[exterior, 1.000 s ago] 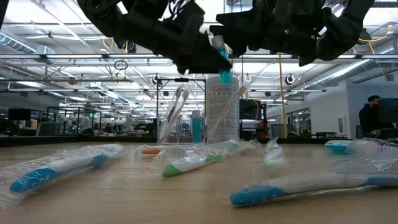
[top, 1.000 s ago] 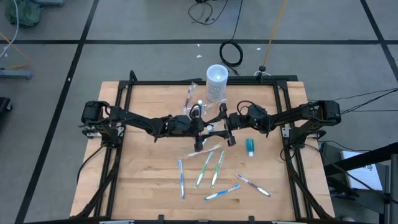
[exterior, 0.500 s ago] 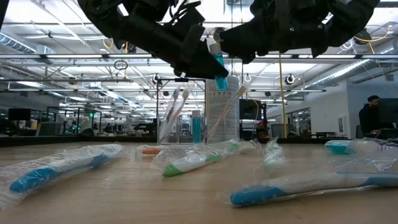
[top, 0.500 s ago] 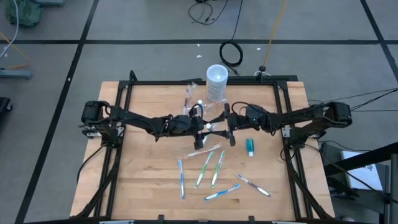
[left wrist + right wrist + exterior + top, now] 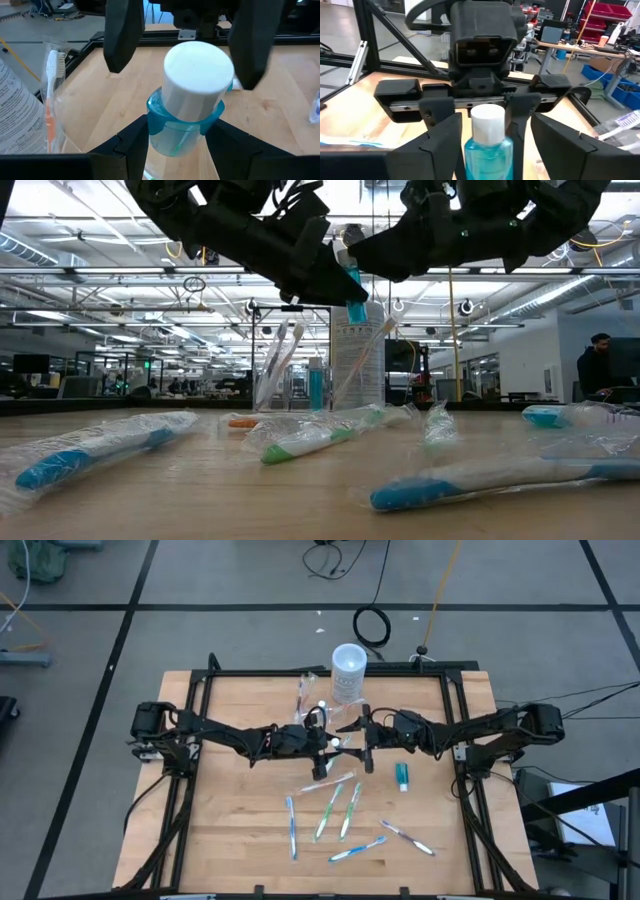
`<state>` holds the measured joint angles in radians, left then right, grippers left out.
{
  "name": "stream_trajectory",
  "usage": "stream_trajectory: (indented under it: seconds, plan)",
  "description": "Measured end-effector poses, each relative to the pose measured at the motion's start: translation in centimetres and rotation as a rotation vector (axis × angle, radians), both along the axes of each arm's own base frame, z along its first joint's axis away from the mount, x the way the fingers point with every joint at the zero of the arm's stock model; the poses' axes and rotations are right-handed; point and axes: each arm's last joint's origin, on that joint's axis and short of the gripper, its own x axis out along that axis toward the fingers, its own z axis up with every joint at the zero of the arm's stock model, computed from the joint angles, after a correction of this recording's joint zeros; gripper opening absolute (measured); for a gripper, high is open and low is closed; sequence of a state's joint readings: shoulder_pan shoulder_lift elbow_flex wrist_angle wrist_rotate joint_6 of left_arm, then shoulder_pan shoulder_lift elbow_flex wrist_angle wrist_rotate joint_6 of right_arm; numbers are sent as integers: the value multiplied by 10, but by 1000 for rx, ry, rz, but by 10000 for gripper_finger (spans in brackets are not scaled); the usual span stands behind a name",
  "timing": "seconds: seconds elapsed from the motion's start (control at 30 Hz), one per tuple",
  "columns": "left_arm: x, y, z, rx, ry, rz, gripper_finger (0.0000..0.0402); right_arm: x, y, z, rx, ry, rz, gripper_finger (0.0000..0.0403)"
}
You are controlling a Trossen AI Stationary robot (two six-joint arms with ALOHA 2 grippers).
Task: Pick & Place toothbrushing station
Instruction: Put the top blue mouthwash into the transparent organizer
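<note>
My left gripper point(image 5: 326, 744) is shut on a small bottle of blue liquid with a white cap point(image 5: 195, 85), above the middle of the table. My right gripper point(image 5: 365, 740) is open. Its two fingers stand on either side of the bottle point(image 5: 487, 145) without touching it. The clear toothbrushing station point(image 5: 306, 697) stands on its base at the far side, left of the white cup point(image 5: 348, 673), with toothbrushes upright in it point(image 5: 278, 370). My left gripper pinches the bottle's blue body just below the cap point(image 5: 156, 116) between its two fingers. The fingers come level from the table's left. The bottle is lifted clear of the table, roughly upright with the cap up, its blue body below the fingers point(image 5: 356, 298).
Several plastic-wrapped toothbrushes point(image 5: 330, 812) lie on the near half of the table. A second small blue bottle point(image 5: 402, 776) lies to the right of the middle. A black frame point(image 5: 330, 670) runs around the tabletop.
My right gripper has come down and tilted more level, and its open fingers now stand on either side of the bottle. The bottle has stayed lifted in my left gripper.
</note>
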<state>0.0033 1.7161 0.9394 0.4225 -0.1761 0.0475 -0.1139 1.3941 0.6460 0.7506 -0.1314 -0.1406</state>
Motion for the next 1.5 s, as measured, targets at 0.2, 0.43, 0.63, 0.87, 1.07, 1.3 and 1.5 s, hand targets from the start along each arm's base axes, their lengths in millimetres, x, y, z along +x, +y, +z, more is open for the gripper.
stream_trajectory:
  seconds: [0.2, 0.43, 0.63, 0.87, 1.07, 1.3, 1.5]
  plan:
    - [1, 2, 3, -4, -29, 7, 186, 0, -1, 0, 45, 1, -4, 180]
    - [2, 3, 5, -16, -54, -2, 186, 0, -2, 0, 52, 0, -9, 154]
    - [2, 3, 5, -17, -57, -4, 186, 0, -2, 2, 47, -18, -8, 149]
    - [2, 3, 5, -13, -56, -4, 186, 0, -2, 2, 45, -22, -5, 98]
    - [2, 3, 5, -12, -55, -4, 187, 0, -2, 2, 24, -22, -4, 94]
    - [2, 3, 5, -10, -54, -4, 196, 0, -2, 2, 24, -22, -6, 95]
    - [1, 3, 4, -5, -40, 9, 247, 0, -2, 2, 28, -21, -10, 95]
